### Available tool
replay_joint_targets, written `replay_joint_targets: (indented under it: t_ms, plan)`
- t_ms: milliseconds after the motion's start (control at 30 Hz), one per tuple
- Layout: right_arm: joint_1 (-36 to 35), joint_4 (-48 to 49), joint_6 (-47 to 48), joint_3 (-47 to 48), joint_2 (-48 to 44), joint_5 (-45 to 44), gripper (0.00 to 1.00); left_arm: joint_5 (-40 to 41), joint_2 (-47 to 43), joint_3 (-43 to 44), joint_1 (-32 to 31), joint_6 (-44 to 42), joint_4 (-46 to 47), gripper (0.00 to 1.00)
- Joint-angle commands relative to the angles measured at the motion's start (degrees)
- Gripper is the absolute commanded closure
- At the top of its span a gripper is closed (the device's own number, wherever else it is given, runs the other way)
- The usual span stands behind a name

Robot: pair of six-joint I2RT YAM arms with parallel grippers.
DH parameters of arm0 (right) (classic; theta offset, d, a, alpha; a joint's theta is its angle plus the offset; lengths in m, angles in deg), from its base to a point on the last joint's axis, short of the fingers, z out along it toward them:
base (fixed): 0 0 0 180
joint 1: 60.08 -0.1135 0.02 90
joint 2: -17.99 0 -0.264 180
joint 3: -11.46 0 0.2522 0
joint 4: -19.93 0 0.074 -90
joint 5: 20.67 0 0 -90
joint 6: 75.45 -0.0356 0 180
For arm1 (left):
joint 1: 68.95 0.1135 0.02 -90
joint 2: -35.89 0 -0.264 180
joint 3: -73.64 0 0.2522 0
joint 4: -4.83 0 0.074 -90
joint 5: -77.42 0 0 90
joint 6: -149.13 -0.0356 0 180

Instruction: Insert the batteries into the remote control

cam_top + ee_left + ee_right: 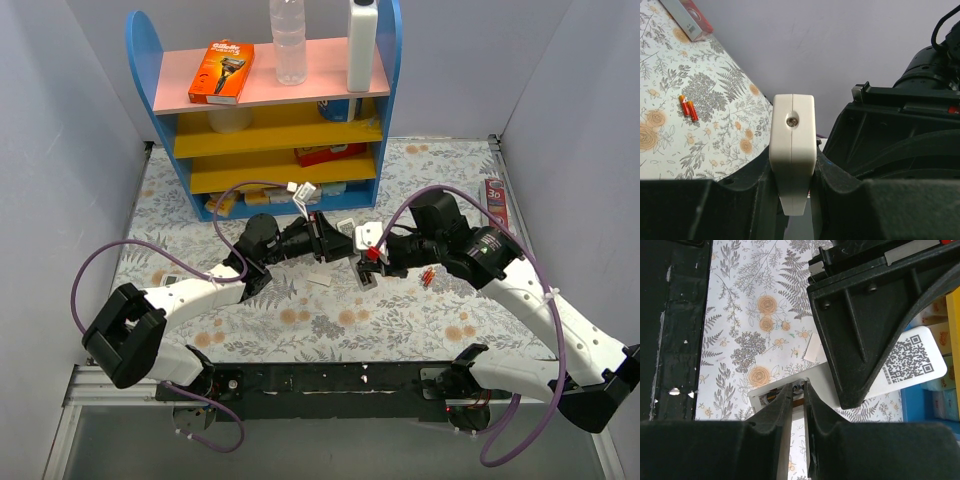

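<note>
Centrally, left gripper [792,175] clamped on remote control [792,132], held end-on. Right gripper [797,389] sat at remote's open compartment, fingers [785,410] nearly together; could not tell if anything was pinched. Two batteries [688,107] lay side by side on floral cloth [330,325], well apart from remote. Cover plate [812,347] lay flat on cloth.

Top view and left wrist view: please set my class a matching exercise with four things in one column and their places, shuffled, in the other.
Things:
1 remote
2 cover plate
3 razor pack
4 red box

Places:
a on the top shelf
b at the right edge of the table
c clamped in the left tool
d lying flat near the middle of the table

Pairs: 1-c; 2-d; 3-a; 4-b
</note>
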Motion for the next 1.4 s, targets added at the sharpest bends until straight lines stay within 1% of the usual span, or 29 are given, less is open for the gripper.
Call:
replay_joint_targets:
  t_ms: [0, 167, 433, 633, 767, 800, 833, 867, 900, 933, 967, 1000, 1033, 1067, 1100, 1133, 1167, 1200, 1233, 1267, 1300, 1367]
  plan:
    - [-0.7, -0.4, 0.2, -1.4, -0.6, -1.6, 0.81, -0.4, -0.2, 2.8, 0.2, 0.5, 1.6, 1.0]
    - [-1.4, -1.0, 0.2, -3.3, -0.8, -3.1, 0.83, -0.1, -0.2, 3.5, 0.2, 1.5, 2.2, 1.0]
    - [-2.6, -0.8, -0.5, -6.8, -0.7, -7.4, 0.84, 0.3, 0.2, 3.7, 0.2, 2.6, 4.0, 1.0]
    - [-3.1, 0.6, -2.5, -7.9, -1.0, -9.0, 0.82, 0.3, 0.4, 3.3, 0.2, 0.9, 3.3, 1.0]
    - [-3.2, 3.8, -7.2, -6.7, -2.9, -9.3, 0.78, 3.1, -0.2, 0.6, 0.2, -1.7, 1.9, 1.0]
    - [-3.1, 5.1, -7.9, -6.4, -3.2, -9.5, 0.74, 5.2, -0.4, -0.2, 0.2, -2.3, 0.5, 1.0]
    - [-3.2, 5.2, -8.5, -6.1, -3.3, -9.3, 0.72, 6.0, -0.7, -1.9, 0.2, -3.0, -0.1, 1.0]
    - [-3.1, 5.4, -10.7, -6.0, -3.6, -9.2, 0.71, 6.7, -0.8, -2.9, 0.2, -4.4, -0.6, 1.0]
    - [-3.2, 6.6, -12.1, -6.0, -3.8, -9.4, 0.68, 8.9, -1.2, -3.7, 0.2, -4.6, -1.3, 1.0]
    - [-3.2, 7.4, -13.6, -6.5, -3.9, -9.5, 0.65, 10.0, -1.9, -6.5, 0.2, -4.9, -1.1, 1.0]
    - [-3.2, 8.2, -17.0, -6.8, -4.6, -9.5, 0.61, 11.9, -2.6, -7.8, 0.3, -5.1, -1.3, 1.0]
    - [-3.3, 9.1, -19.1, -7.3, -4.9, -10.3, 0.53, 13.6, -3.1, -9.3, 0.4, -5.1, -2.5, 1.0]
    - [-3.2, 10.3, -21.1, -7.7, -5.1, -11.0, 0.48, 17.2, -4.3, -10.6, 0.5, -5.3, -3.0, 1.0]
    - [-3.2, 10.3, -23.9, -7.6, -5.1, -11.1, 0.44, 18.7, -4.8, -13.1, 0.7, -5.8, -3.6, 1.0]
    - [-3.2, 10.4, -25.2, -7.4, -5.2, -11.4, 0.37, 20.5, -5.2, -14.1, 0.7, -6.1, -5.5, 1.0]
    - [-3.1, 10.4, -26.7, -7.4, -5.2, -12.2, 0.32, 23.0, -5.7, -15.2, 0.8, -6.0, -5.9, 1.0]
    - [-3.1, 10.4, -30.7, -7.6, -5.4, -13.5, 0.27, 23.7, -6.5, -16.4, 1.1, -6.0, -5.9, 1.0]
    - [-3.2, 10.5, -33.3, -7.6, -5.4, -17.6, 0.15, 24.2, -7.0, -18.2, 1.1, -5.8, -5.5, 1.0]
    - [-3.1, 10.4, -35.7, -7.4, -5.4, -20.6, 0.1, 24.6, -7.3, -19.0, 1.2, -5.6, -5.5, 1.0]
    - [-3.1, 9.8, -40.0, -7.9, -5.4, -23.8, 0.1, 25.0, -7.7, -19.6, 1.3, -5.6, -5.7, 1.0]
    - [-3.1, 10.3, -41.4, -9.0, -5.7, -29.4, 0.08, 24.9, -8.4, -20.4, 1.3, -5.6, -5.9, 1.0]
    - [-3.2, 13.4, -46.0, -12.2, -7.2, -34.8, 0.07, 25.0, -9.2, -20.8, 1.4, -5.9, -6.5, 1.0]
